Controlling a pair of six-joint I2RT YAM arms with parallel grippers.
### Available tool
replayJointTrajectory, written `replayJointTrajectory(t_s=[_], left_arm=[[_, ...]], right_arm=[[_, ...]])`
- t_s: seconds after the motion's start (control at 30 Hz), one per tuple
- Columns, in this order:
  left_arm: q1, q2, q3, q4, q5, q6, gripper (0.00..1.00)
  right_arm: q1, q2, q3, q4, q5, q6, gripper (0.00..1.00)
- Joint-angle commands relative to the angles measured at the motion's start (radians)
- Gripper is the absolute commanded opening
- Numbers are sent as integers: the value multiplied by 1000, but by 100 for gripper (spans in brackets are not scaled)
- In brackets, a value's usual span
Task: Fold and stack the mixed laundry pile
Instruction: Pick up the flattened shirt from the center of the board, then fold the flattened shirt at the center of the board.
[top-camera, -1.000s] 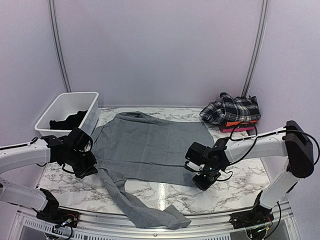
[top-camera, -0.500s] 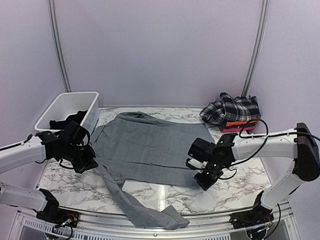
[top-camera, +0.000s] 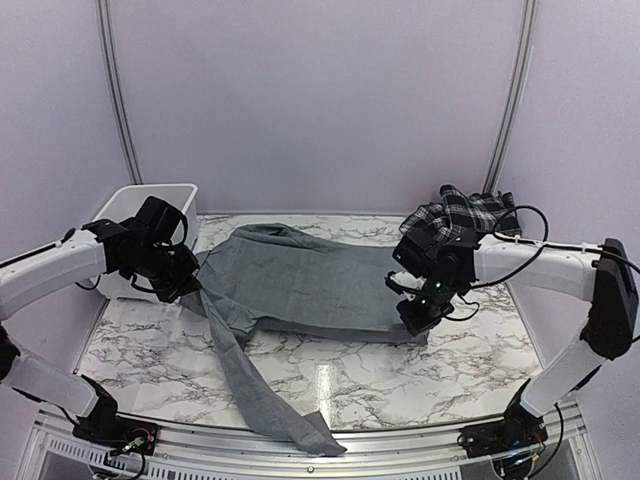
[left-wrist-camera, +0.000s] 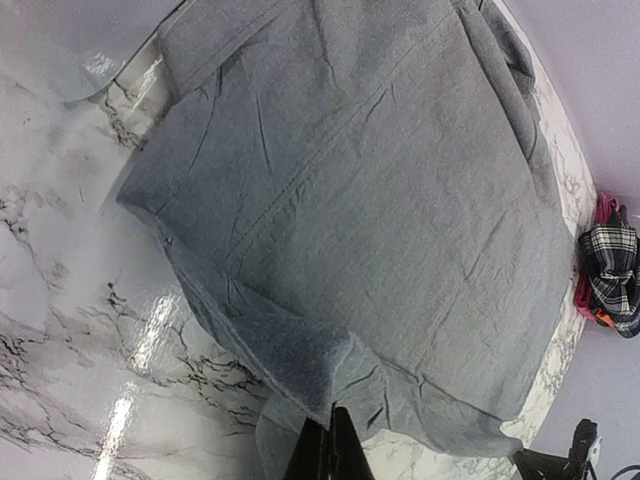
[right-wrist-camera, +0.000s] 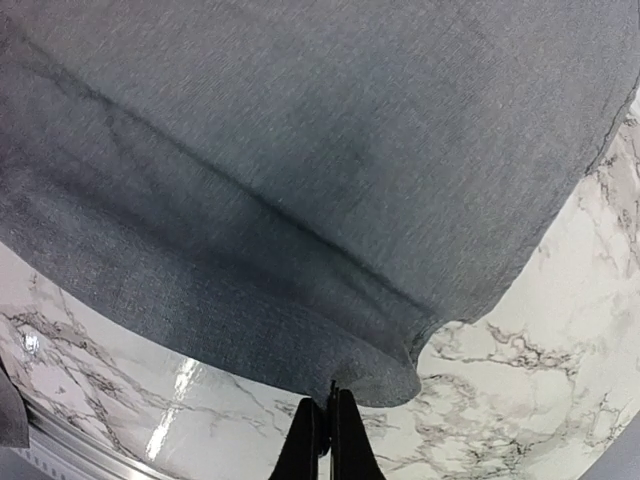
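1. While both arms hold up the near edge of the grey shirt (top-camera: 300, 280), the left gripper (top-camera: 185, 285) is pinched shut on the cloth. The white basket (top-camera: 125, 205) sits just behind those jaws.
2. The shirt lies spread on the marble table (top-camera: 330, 385) between the two pairs of jaws. Its long sleeve (top-camera: 250, 390) trails from under the left jaws to the near table edge.
3. The right gripper (top-camera: 418, 318) is pinched shut on the shirt's near right corner. The hem curls right at its tips.
4. The plaid piece (top-camera: 470, 212) lies behind the right jaws.
5. To fold well, I think both jaws should move away together, level, with the cloth pulled smooth between them. The sleeve could drag and bunch, so go slowly.
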Motion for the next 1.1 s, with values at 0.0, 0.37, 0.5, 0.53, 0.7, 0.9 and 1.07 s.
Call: replayJointTrajectory(t_s=[0.0, 0.37, 0.5, 0.53, 0.7, 0.9, 1.07], left_arm=[[22, 107, 95, -21, -23, 51, 0], [45, 331, 263, 30, -48, 85, 0], [48, 380, 280, 42, -68, 94, 0], [50, 390, 281, 46, -69, 93, 0], [51, 430, 282, 84, -65, 90, 0], [55, 448, 286, 111, -76, 110, 1], [57, 383, 261, 103, -134, 166, 71]], right_arm=[[-81, 71, 78, 4, 1, -81, 0], [-212, 238, 195, 34, -24, -173, 0], [-248, 280, 238, 42, -6, -191, 0], [-252, 291, 250, 42, -1, -193, 0], [-261, 342, 297, 46, 25, -196, 0], [-274, 341, 293, 71, 86, -157, 8], [-277, 298, 317, 32, 146, -126, 48]])
